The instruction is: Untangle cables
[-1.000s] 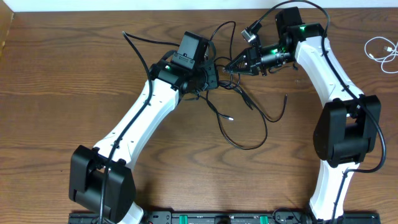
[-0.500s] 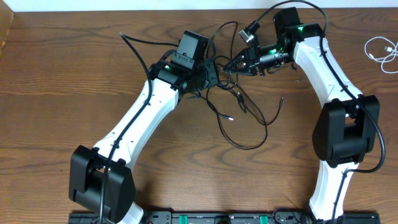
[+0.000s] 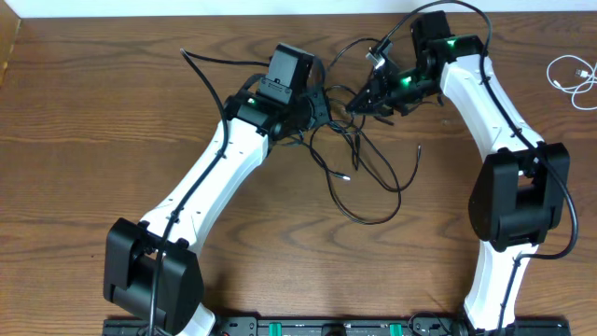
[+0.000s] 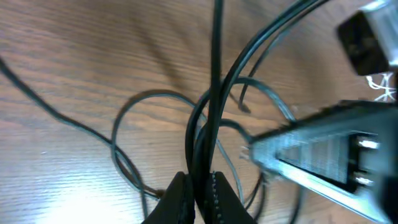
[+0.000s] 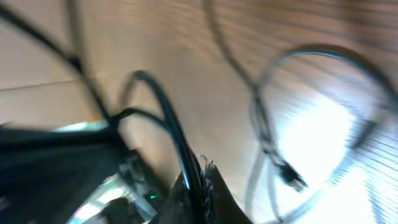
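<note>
Pinching a bundle of black cables (image 4: 202, 137) between its closed fingers, the left tool (image 4: 200, 194) sits near the middle of the surface's (image 3: 93, 140) far edge, with the strands rising out of its grip and fanning across the wood. Just beside it, the right tool (image 5: 200, 179) is also clamped shut, with a black strand running into its fingertips, though its own view is blurred. From overhead, the two tools nearly face each other over the knot, and loose loops of the black cables trail from there toward the centre of the surface, one plug end lying free. A white cable (image 3: 571, 62) lies coiled by the far right corner, well apart from the tangle.
</note>
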